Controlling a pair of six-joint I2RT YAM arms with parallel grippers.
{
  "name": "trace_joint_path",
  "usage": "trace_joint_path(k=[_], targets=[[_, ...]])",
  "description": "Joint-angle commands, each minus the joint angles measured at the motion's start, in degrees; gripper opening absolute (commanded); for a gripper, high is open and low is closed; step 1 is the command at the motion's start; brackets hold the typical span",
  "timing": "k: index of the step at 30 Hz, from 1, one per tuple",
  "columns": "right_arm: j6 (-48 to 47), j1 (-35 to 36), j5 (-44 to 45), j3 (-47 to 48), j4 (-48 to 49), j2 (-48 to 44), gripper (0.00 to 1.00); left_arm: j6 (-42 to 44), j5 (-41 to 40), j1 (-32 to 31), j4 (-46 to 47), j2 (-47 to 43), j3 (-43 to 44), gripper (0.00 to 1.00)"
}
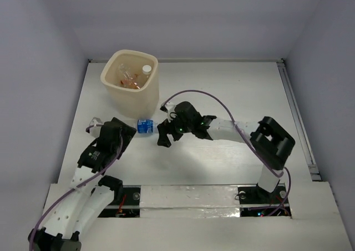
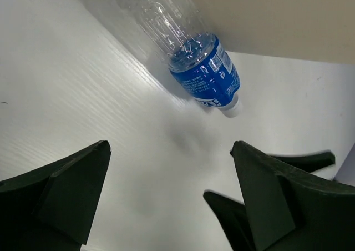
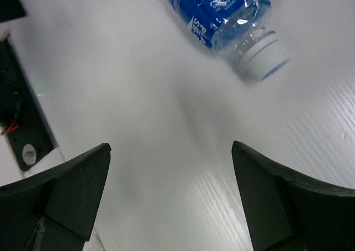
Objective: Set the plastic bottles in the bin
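**Both grippers spread wide, 1 blue-labelled bottle lying between them**

The left gripper (image 2: pixel 169 151) stands with its 2 fingers far apart and nothing between them; its wrist view shows only bare table (image 1: pixel 222 167) and a fingertip of the right gripper through the gap. The right gripper (image 3: pixel 169 148) is spread just as wide and is likewise empty. In the top view the left gripper (image 1: pixel 128 130) and the right gripper (image 1: pixel 163 137) face each other from either side, low over the table.

Just ahead of both sets of fingers lies the blue-labelled bottle (image 1: pixel 146 126), on its side on the table, touched by neither gripper. From the left gripper it sits ahead and slightly to the right (image 2: pixel 205 73), its clear body running away toward the upper left and its white cap (image 2: pixel 230 108) pointing back toward the fingers. From the right gripper it sits ahead and to the right (image 3: pixel 222 6), the white cap (image 3: pixel 265 54) nearest the fingers.

Beyond the bottle, further from both grippers, stands the bin (image 1: pixel 138 101), upright; its cream wall (image 2: pixel 277 18) rises right behind the bottle, and I cannot tell whether the 2 touch. Inside the bin lie other bottles (image 1: pixel 130 79); 1 white cap and some orange show, but their number cannot be told.
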Motion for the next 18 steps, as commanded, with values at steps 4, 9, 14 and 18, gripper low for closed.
trace_joint_path(k=[4,9,14,18], targets=[[5.32,0.20,4.91,-9.01,5.95,-14.80,0.96,-15.30,1.12,-0.11,14.49,4.63,-6.61,0.94],[9.27,0.20,3.51,-16.91,7.18,-26.30,0.96,-25.94,0.51,-0.11,25.85,5.52,-14.19,0.94],[10.60,0.20,1.14,-22.46,5.96,-35.02,0.96,-25.61,-4.59,0.41,29.55,10.78,-14.02,0.96],[11.39,0.20,-0.27,-26.15,4.90,-40.12,0.96,-24.11,-4.33,1.03,35.44,15.09,-14.11,0.97]])
